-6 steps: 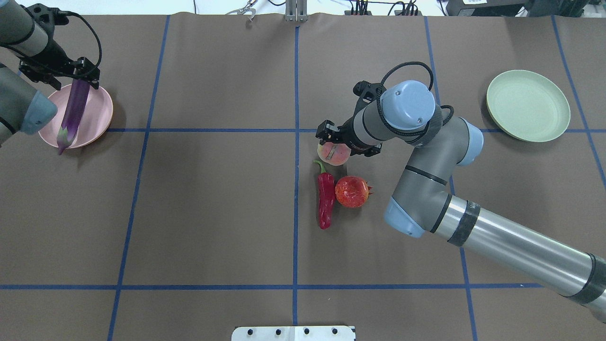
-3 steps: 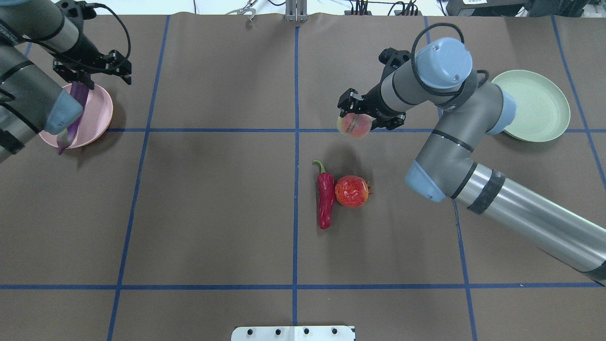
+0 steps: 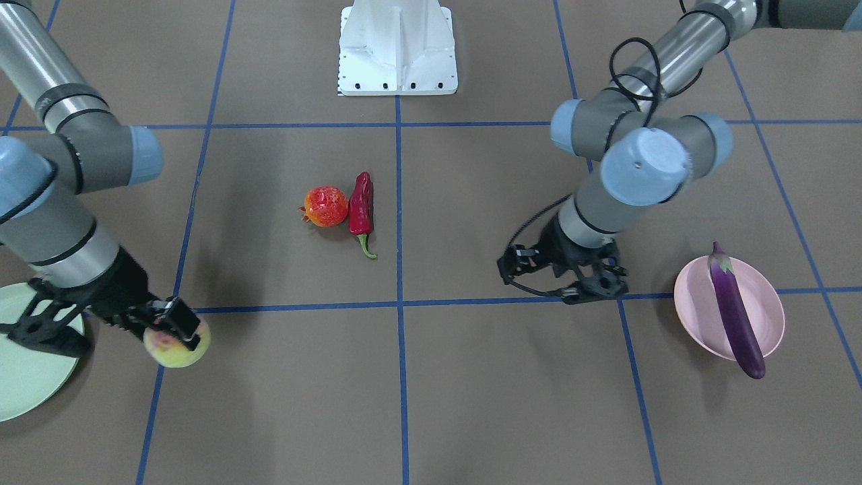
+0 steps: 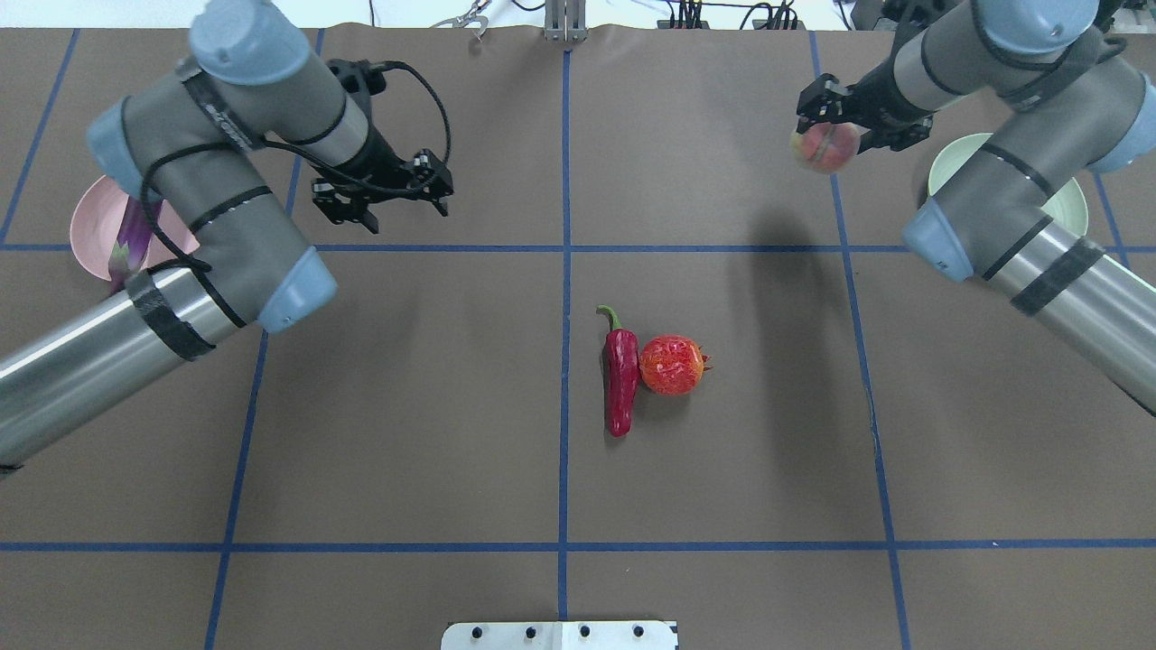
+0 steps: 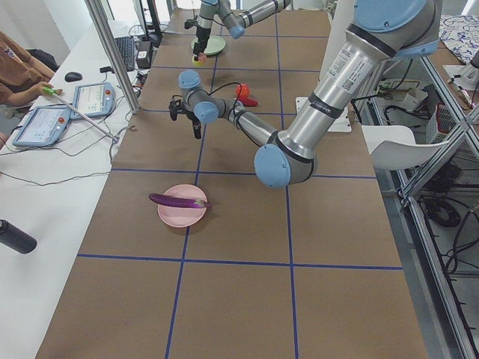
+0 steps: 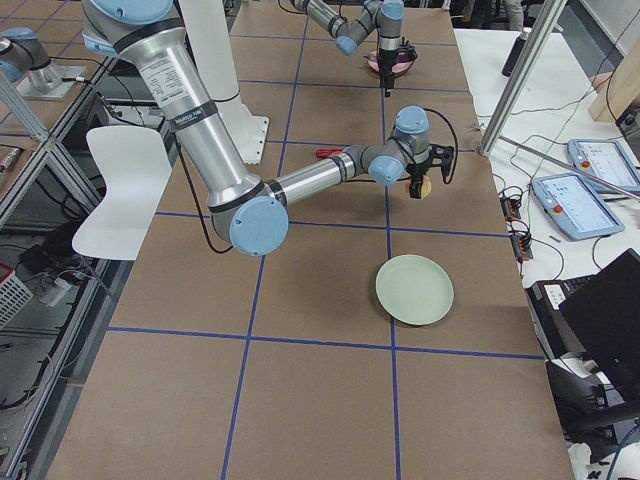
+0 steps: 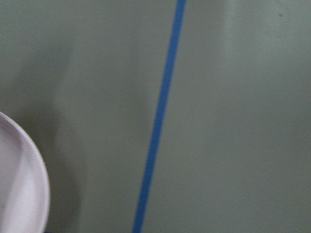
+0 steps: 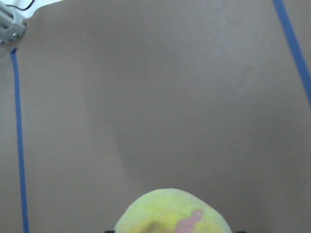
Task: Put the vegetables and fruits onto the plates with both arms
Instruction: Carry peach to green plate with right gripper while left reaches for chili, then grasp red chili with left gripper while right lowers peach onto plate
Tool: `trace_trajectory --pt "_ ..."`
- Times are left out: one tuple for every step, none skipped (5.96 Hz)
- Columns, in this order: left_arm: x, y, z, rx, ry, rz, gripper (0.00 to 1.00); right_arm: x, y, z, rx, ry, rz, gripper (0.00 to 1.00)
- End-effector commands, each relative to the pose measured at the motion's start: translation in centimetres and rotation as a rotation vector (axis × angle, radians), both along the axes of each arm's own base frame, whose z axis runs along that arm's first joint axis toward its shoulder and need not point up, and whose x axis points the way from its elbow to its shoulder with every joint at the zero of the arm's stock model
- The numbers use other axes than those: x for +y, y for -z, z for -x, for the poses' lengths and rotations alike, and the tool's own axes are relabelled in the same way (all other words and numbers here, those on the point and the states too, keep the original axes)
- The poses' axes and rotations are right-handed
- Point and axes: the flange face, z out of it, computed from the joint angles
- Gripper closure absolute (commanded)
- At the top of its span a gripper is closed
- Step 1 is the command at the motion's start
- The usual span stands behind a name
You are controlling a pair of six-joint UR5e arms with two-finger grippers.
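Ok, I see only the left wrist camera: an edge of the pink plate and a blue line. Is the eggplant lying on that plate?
Observer: Yes, the eggplant lies across the pink plate, with one end well past the rim.
Operator: And the left gripper, does it hold something?
Observer: No, the left gripper is open and empty, away from the plate.
Operator: What does the right arm do?
Observer: The right gripper holds the peach in the air, next to the green plate, not over it.
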Motion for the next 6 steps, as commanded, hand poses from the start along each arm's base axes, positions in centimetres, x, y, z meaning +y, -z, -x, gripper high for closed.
trace_trajectory --pt "5.9 7.4 -7.8 0.028 -0.02 -0.036 0.0 -3.4 -9.1 -7.2 0.138 0.02 0.007 1.0" --pt "8.9 9.3 -11.0 -0.006 -0.078 -0.023 0.01 -3.9 -12.2 -9.8 0.165 -0.006 0.05 1.0" --pt "11.9 9.8 -13.6 -0.022 -0.126 -0.064 0.07 -3.4 -15.5 -11.8 0.197 0.005 0.072 1.0" --pt "14.9 10.0 -15.9 -0.034 -0.205 -0.181 0.09 -2.6 -17.1 -12.1 0.21 0.019 0.083 1.0" --pt "17.1 10.1 -17.3 -0.035 -0.234 -0.2 0.09 -2.2 -17.7 -12.2 0.212 0.02 0.092 0.59" --pt "20.0 11.0 -19.5 -0.044 -0.256 -0.269 0.11 -2.1 -17.7 -12.2 0.209 0.023 0.089 0.01"
